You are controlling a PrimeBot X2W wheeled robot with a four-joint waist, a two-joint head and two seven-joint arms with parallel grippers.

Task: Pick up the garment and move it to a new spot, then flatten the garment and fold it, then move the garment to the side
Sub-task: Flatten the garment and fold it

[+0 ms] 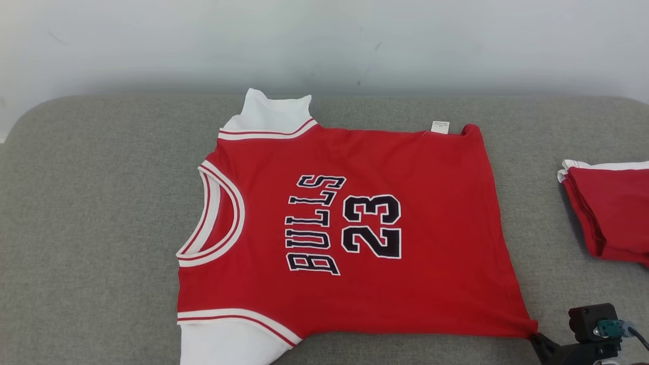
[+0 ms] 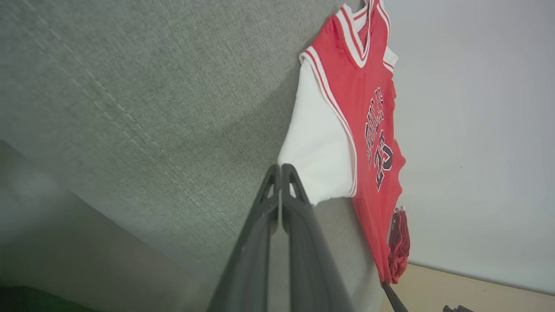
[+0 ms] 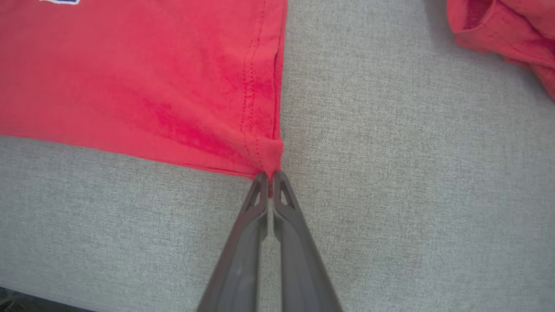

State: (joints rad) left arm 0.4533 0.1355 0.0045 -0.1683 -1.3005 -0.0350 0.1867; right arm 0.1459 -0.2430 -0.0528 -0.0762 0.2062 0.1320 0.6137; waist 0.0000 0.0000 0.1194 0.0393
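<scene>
The garment (image 1: 405,284) is a red jersey with white sleeves and dark lettering. It lies spread flat on the grey cushioned surface (image 1: 91,228), collar to the left. My right gripper (image 3: 269,174) is shut on the jersey's near right hem corner, which puckers at the fingertips; in the head view this gripper (image 1: 536,338) sits at the lower right. In the left wrist view my left gripper (image 2: 281,167) is shut with a thin strip of white fabric between its fingers. It is held off the surface, and its tips hold the edge of the near white sleeve (image 2: 318,147).
A second red garment (image 1: 608,213), folded with a white trim, lies at the right edge of the surface, close to my right gripper. A pale wall (image 1: 324,40) rises behind the surface. Bare grey fabric stretches to the left of the jersey.
</scene>
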